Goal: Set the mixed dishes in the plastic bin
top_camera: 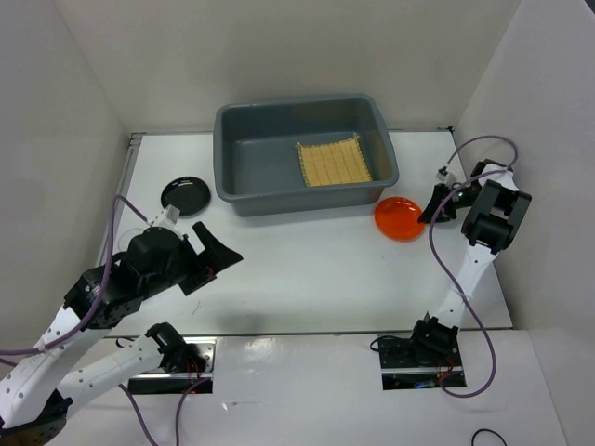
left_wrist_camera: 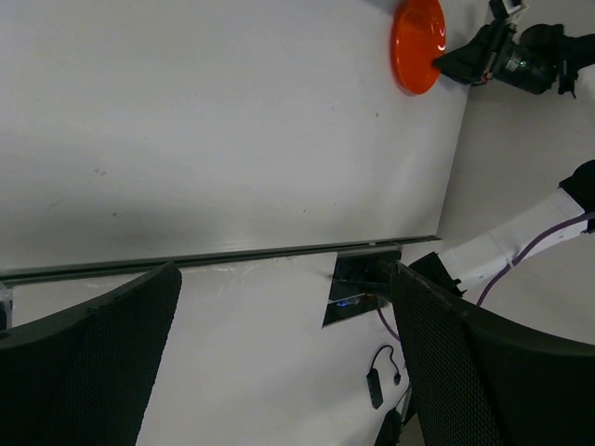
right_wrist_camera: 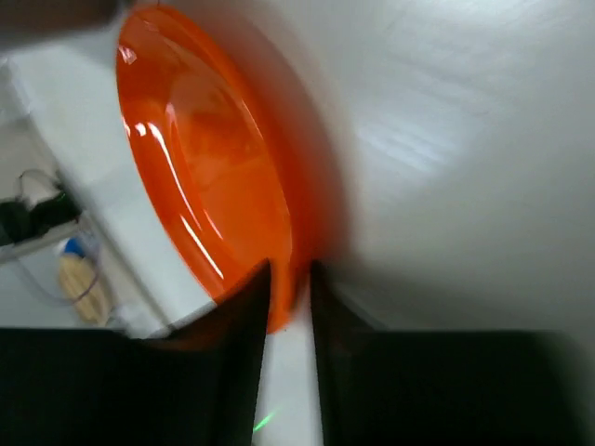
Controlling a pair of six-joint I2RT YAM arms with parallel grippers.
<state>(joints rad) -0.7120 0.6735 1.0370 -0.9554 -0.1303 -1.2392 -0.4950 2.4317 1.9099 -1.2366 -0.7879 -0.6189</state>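
The grey plastic bin [top_camera: 232, 181] stands at the back centre with the tan bamboo mat [top_camera: 334, 162] lying flat in its right half. The orange plate [top_camera: 400, 218] lies just right of the bin's front corner; it also shows in the left wrist view [left_wrist_camera: 417, 42] and the right wrist view [right_wrist_camera: 200, 177]. My right gripper [top_camera: 430, 212] is at its right edge, fingers closed narrowly on the rim [right_wrist_camera: 288, 297]. The black plate [top_camera: 185, 195] lies left of the bin. My left gripper [top_camera: 219, 260] is open and empty [left_wrist_camera: 279, 372] over the bare table. I see no glass cups clearly.
White walls close the workspace on the left, back and right. The table's front edge [left_wrist_camera: 232, 255] runs below the left gripper. The right arm's purple cable [top_camera: 446, 269] loops down the right side.
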